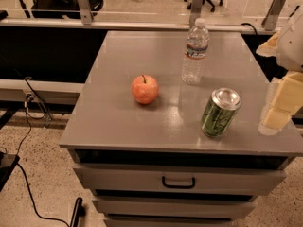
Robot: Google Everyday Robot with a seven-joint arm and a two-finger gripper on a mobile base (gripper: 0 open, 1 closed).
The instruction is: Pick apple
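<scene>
The apple [145, 89] is small, round and reddish-orange with a short dark stem. It stands near the middle of the grey cabinet top [118, 122], left of the green can. The gripper [280, 109] is at the far right edge of the view, over the right edge of the cabinet top, well to the right of the apple and beside the can. Its pale yellowish blocks hang down from a white arm part.
A green can [219, 112] stands right of the apple. A clear water bottle [195, 51] stands behind them. The cabinet has drawers with a dark handle [178, 182]. A rail with metal posts [142, 25] runs behind it. Cables [28, 126] lie on the floor at left.
</scene>
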